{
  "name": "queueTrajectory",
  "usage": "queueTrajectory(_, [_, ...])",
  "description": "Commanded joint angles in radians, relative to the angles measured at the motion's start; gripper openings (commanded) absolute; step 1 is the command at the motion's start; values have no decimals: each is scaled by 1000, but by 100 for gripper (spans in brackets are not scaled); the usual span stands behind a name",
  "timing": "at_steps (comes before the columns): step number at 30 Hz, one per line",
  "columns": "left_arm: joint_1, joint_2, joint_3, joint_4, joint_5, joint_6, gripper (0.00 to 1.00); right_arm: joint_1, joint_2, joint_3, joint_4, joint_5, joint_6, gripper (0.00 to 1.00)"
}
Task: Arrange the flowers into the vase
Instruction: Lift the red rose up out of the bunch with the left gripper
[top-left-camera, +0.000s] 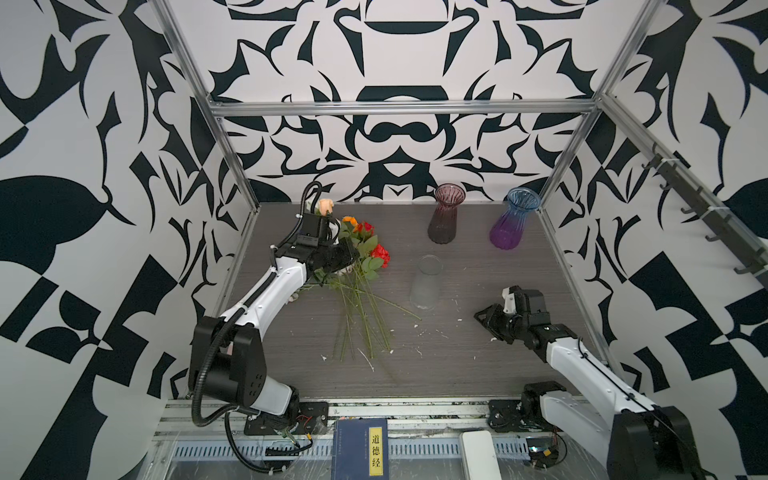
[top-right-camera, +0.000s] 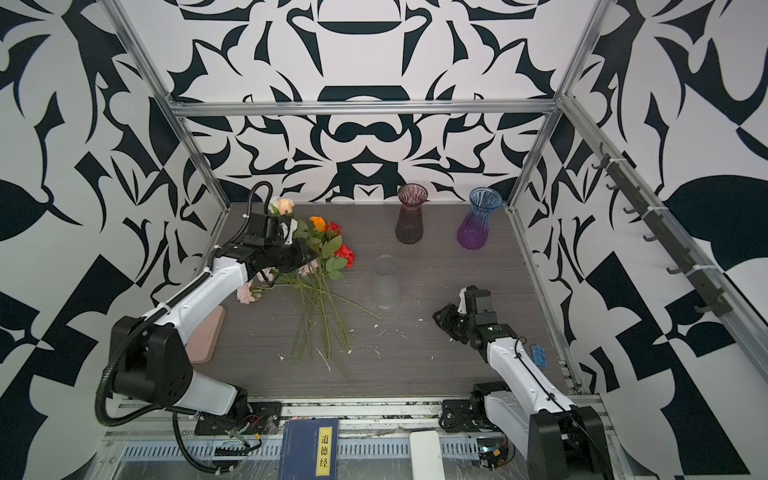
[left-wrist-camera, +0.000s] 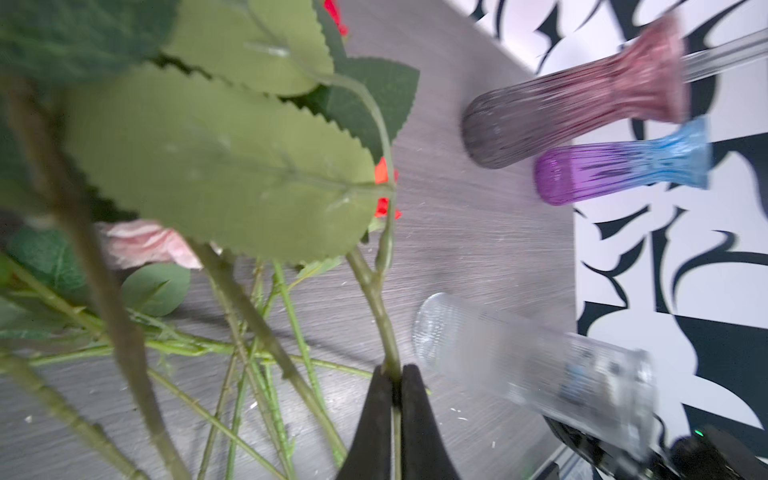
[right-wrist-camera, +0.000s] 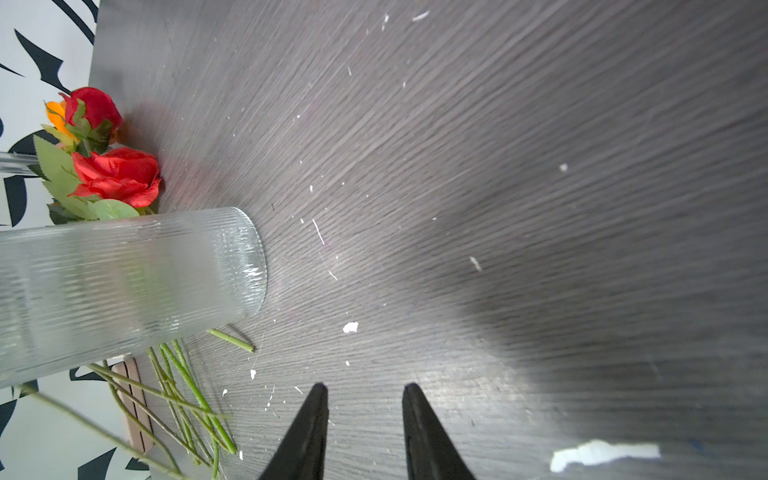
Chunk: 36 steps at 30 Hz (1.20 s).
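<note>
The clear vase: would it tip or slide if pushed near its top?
Tall, narrow and empty, the clear vase probably tips rather than slides. Its ribbed wall looks like glass: likely heavy for its size, and breakable.

Text: 道德经, three black characters stacked one above the other.
Carrier: a yellow label strip (top-left-camera: 376, 449) (top-right-camera: 324, 455) on the cover of a dark blue book (top-left-camera: 353, 453) (top-right-camera: 301, 453), seen in both top views.
Place: 6 o'clock, at the near edge of the scene; the strip runs along the cover's 3 o'clock side.
Other print: faint marks beside the strip, too small to read.
</note>
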<state>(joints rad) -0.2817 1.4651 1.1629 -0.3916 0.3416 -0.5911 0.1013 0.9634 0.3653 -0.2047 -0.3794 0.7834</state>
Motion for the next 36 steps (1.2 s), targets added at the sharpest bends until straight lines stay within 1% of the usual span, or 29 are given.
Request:
queueTrajectory(1, [-1, -68, 32, -20, 30, 33, 0, -3, -5, 3, 6, -1, 4, 34])
queueTrajectory(3, [-1, -107, 28, 2, 52, 54, 0, -3, -9, 4, 4, 2, 5, 34])
queueTrajectory(8, [-1, -181, 21, 68, 153, 89, 0, -3, -5, 3, 2, 3, 7, 34])
queueTrajectory(9, [-1, -183, 19, 79, 163, 87, 0, -3, -3, 4, 2, 1, 7, 34])
queueTrajectory(10, [0, -222, 16, 90, 170, 84, 0, -3, -1, 4, 1, 1, 7, 34])
queueTrajectory(11, [5, -232, 11, 108, 186, 73, 0, -3, 0, 4, 1, 0, 8, 34])
queueTrajectory(13, [26, -238, -7, 171, 273, 19, 0, -3, 1, 4, 1, 2, 8, 34])
queueTrajectory(15, [60, -226, -45, 317, 422, -100, 0, -3, 1, 5, -1, 3, 9, 34])
queueTrajectory(17, [89, -210, -96, 504, 526, -259, 0, -3, -1, 5, -4, 5, 10, 34])
queueTrajectory(18, [102, -203, -124, 610, 559, -344, 0, -3, -2, 4, -5, 6, 10, 34])
queueTrajectory(20, [122, -198, -153, 748, 587, -457, 0, -3, -5, 3, -7, 7, 11, 34])
queueTrajectory(23, [153, -162, -179, 878, 605, -572, 0, -3, -6, 3, -9, 8, 12, 34])
queueTrajectory(25, [171, -145, -203, 1004, 615, -672, 0, -3, -8, 4, -9, 10, 11, 34])
queueTrajectory(26, [182, -129, -218, 1095, 621, -743, 0, -3, -8, 4, -10, 10, 12, 34])
queueTrajectory(28, [207, -91, -251, 1323, 617, -922, 0, -3, -6, 3, -9, 11, 13, 34])
queueTrajectory(30, [231, -33, -275, 1587, 586, -1122, 0, -3, -4, 4, -11, 11, 13, 34])
queueTrajectory(32, [246, 38, -269, 1798, 550, -1286, 0, -3, 0, 4, -10, 11, 13, 34])
queueTrajectory(33, [250, 60, -256, 1817, 546, -1327, 0, -3, 1, 5, -9, 11, 11, 34])
queueTrajectory(34, [251, 66, -247, 1817, 549, -1339, 0, -3, 1, 6, -9, 11, 11, 34])
queueTrajectory(36, [251, 57, -229, 1807, 562, -1309, 0, -3, 6, 6, -8, 10, 10, 34])
